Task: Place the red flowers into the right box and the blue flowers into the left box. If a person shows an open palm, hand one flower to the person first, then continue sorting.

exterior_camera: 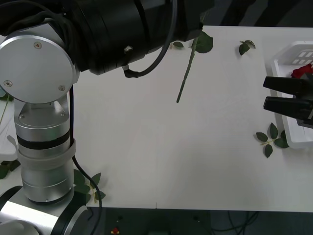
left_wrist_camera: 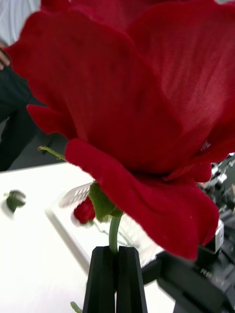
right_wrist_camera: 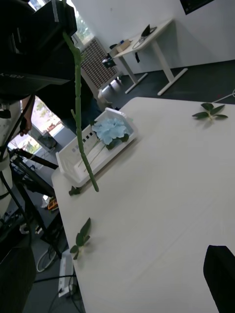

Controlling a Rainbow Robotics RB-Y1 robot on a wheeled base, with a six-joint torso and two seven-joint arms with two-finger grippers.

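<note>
My left gripper (left_wrist_camera: 116,250) is shut on the green stem of a red flower (left_wrist_camera: 132,98), whose big deep-red head looms right over the black fingers. In the front view that stem (exterior_camera: 186,73) hangs from under the left arm, above the table's far middle. The right box (exterior_camera: 288,54) sits at the table's right edge with another red flower (exterior_camera: 302,71) in it. My right gripper (exterior_camera: 266,94) hovers open beside that box. The left box (right_wrist_camera: 68,161) holds a blue flower (right_wrist_camera: 111,129). The open palm is out of view.
Loose green leaf sprigs lie on the white table: one near the right box (exterior_camera: 271,139), one at the far edge (exterior_camera: 247,46), one by the front left (exterior_camera: 90,186). My left arm's large joint (exterior_camera: 39,98) blocks the left side of the front view.
</note>
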